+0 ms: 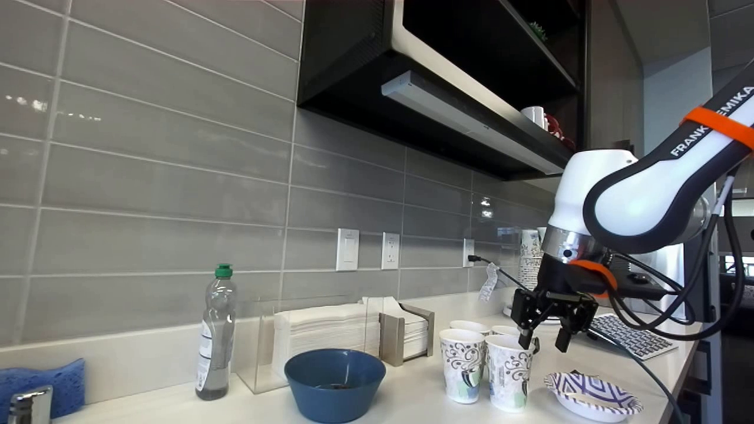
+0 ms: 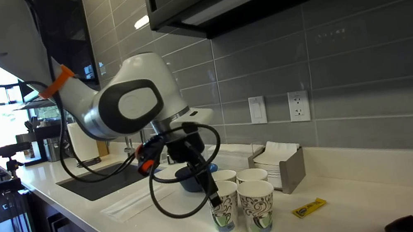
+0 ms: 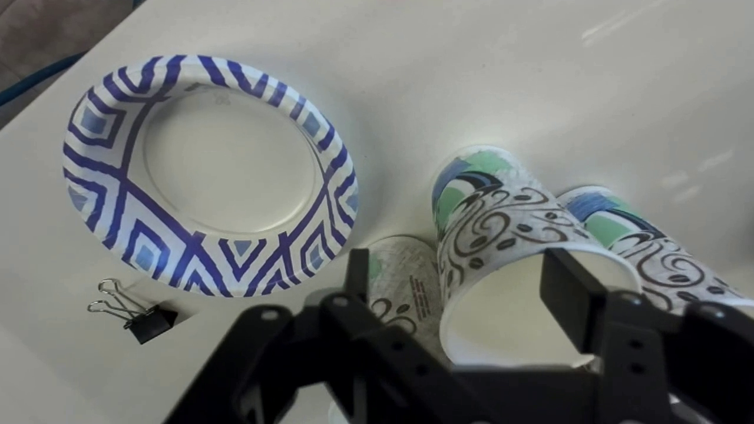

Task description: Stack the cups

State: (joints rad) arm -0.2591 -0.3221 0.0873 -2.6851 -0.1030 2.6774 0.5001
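Several white paper cups with brown swirl prints stand upright, bunched together on the counter. In an exterior view the nearer cups (image 1: 462, 364) (image 1: 509, 377) hide most of those behind; the group of cups (image 2: 258, 208) also shows from the opposite side. My gripper (image 1: 543, 343) hangs at rim height over the cups' edge, jaws apart. In the wrist view, one finger (image 3: 568, 294) overlaps the mouth of the middle cup (image 3: 500, 227); whether it reaches inside I cannot tell. The opposite finger (image 3: 357, 274) is left of that cup, by another cup (image 3: 409, 288). Nothing is gripped.
A purple-patterned dish (image 3: 121, 194) lies beside the cups, with a binder clip (image 3: 154, 324) close by. A blue bowl (image 1: 334, 391), a clear bottle (image 1: 215, 353) and a napkin holder (image 1: 392, 338) stand around them. A yellow packet (image 2: 309, 208) lies near the wall side.
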